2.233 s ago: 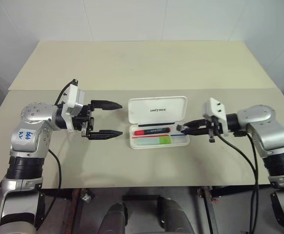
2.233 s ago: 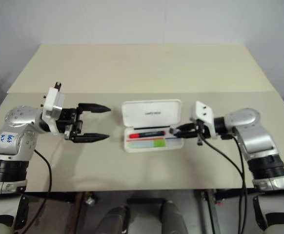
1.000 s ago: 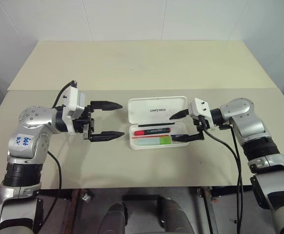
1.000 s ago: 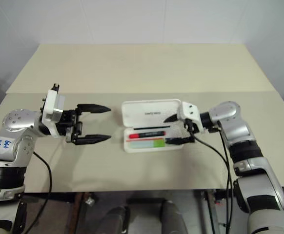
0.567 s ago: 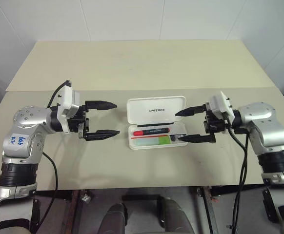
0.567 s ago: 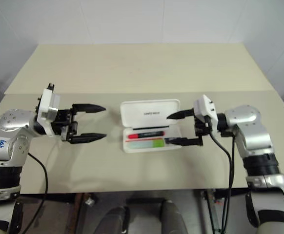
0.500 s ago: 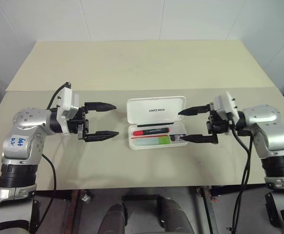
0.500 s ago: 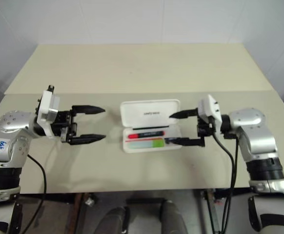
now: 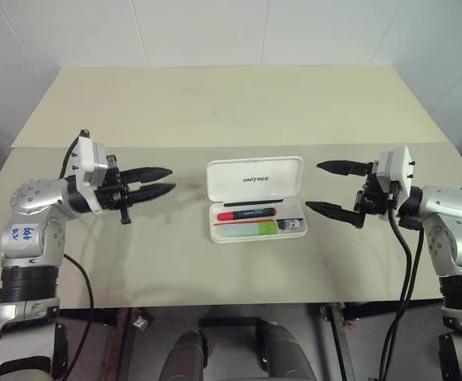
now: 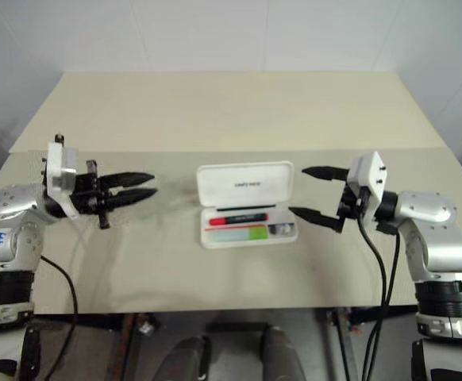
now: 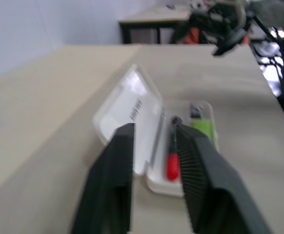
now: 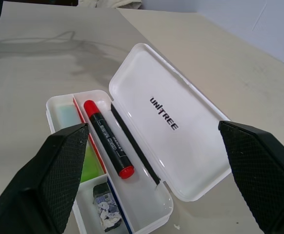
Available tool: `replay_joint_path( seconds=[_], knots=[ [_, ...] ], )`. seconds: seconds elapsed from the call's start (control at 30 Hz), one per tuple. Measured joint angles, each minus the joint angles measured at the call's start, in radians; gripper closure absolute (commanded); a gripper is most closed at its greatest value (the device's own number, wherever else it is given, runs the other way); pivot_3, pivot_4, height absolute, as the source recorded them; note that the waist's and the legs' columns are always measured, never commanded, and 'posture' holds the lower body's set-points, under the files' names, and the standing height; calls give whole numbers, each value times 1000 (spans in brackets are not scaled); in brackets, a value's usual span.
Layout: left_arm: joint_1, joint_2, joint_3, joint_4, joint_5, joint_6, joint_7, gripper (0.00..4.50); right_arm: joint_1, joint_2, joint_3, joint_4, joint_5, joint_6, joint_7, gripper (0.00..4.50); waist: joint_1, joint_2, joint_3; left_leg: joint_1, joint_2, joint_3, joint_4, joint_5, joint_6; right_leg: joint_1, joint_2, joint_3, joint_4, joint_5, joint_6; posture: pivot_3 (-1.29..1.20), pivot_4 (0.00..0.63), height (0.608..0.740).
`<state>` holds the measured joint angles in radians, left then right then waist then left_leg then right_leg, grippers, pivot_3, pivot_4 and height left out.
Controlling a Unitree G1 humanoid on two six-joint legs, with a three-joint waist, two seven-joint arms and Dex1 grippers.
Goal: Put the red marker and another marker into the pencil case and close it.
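Still open, pencil case [image 9: 256, 198] midway between left tool [image 9: 156, 179] and right tool [image 9: 327, 187].

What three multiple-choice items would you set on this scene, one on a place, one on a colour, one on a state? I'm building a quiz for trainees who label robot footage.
1. Where does the red marker lie?
A. On the bare table, left of the case
B. Inside the pencil case's tray
C. Between the right gripper's fingers

2. What colour is the other marker, lying in the tray?
A. Pale green
B. Blue
C. Orange

3. How does the case's lid stand?
A. Shut flat over the tray
B. Open, folded back behind the tray
C. Taken off and set aside

Key:
1 B: the right wrist view shows it in the tray, beside the lid hinge.
2 A: its body is pale green with a brighter green end.
3 B: the lettered inner face lies open, with the tray's contents uncovered.
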<state>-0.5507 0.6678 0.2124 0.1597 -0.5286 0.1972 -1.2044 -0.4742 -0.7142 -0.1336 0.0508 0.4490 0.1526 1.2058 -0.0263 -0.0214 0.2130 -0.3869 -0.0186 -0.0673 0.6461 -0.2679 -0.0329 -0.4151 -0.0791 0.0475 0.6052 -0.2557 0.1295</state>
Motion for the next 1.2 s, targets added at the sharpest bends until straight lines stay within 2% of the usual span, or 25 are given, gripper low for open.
replay_joint_path(
  seconds=[0.03, 0.17, 0.5, 0.63, 0.87, 1.1, 1.2],
  knots=[
    [-9, -11, 7, 14, 0, -2, 14, 4480, 0, 1, 1, -2, 0, -1, -3, 0, -1, 0, 0, 0, 0, 0, 0, 0, 0, 0, 0, 0, 0, 0, 0, 0, 150, 740],
    [-64, -71, 15, 71, 4, -39, 77, 4480, -3, 3, 6, -2, -9, -6, -16, 0, 1, 0, 0, 0, 0, 0, 1, 0, 0, 0, 0, 0, 1, 0, 0, 0, 150, 740],
    [-230, -197, -85, 291, 203, -169, 289, 4480, -23, 12, 15, -3, -14, -17, -33, 0, 3, 0, 0, 0, -1, 0, 1, 0, 0, 1, 0, 0, 0, 1, 2, 0, 150, 740],
    [-244, -226, -148, 334, 253, -167, 299, 4480, -9, 12, 15, -13, -14, -13, -38, 0, -1, 0, 0, -1, -1, 0, 0, 0, 1, 0, 0, 0, -1, 1, 2, 0, 150, 740],
    [-257, -256, -174, 374, 260, -180, 257, 4480, 13, 12, 15, -37, -18, -5, -57, 0, 0, 0, 0, 0, -1, 0, 1, 0, 0, 0, 0, 0, 0, 1, 2, 0, 150, 740],
    [-246, -254, -172, 382, 256, -190, 209, 4480, 26, 12, 15, -55, -17, 6, -62, 0, 0, 0, 0, 0, -1, 0, 1, 0, 1, 0, 0, 0, 0, 1, 2, 0, 150, 740],
    [-240, -263, -133, 382, 225, -195, 216, 4480, 28, 12, 15, -55, -17, 8, -62, 0, 0, 0, 0, 0, -1, 0, 1, 0, 1, 0, 0, 0, 0, 1, 2, 0, 150, 740]
  ],
)
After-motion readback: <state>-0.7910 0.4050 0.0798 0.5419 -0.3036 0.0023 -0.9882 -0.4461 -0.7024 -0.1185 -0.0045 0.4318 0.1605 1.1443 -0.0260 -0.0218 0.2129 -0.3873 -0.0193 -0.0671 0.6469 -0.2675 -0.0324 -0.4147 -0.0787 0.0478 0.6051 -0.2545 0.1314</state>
